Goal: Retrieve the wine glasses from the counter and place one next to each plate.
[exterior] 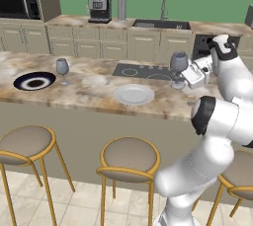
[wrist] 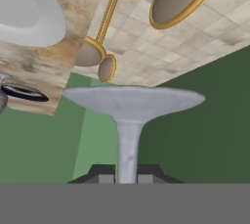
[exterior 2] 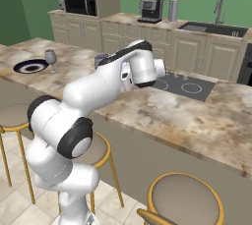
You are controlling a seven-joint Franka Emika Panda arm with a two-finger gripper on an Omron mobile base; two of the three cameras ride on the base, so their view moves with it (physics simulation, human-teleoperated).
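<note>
The long marbled island top (exterior: 94,84) ran across the left base view, its near edge overhanging three round stools (exterior: 129,158) on the tiled floor. Behind it stood the back counter (exterior: 74,21) with a coffee machine (exterior: 99,10) and a sink (exterior: 161,24). A dark cooktop (exterior: 141,70) lay flush in the island's far side. The pale plate (exterior: 133,94) sat near the island's front edge, with bare stone all round it. The black plate (exterior: 34,81) lay toward the left end, and one wine glass (exterior: 62,67) stood upright just beside it on its right, apart from its rim. The second wine glass (exterior: 179,64) was near the cooktop's right corner, well apart from the pale plate; whether its foot touched the stone could not be told. The gripper (wrist: 127,176) was pinched on this glass's thin stem, the two fingers pressed against either side in the hand view, with the round foot spreading wide beyond them.
</note>
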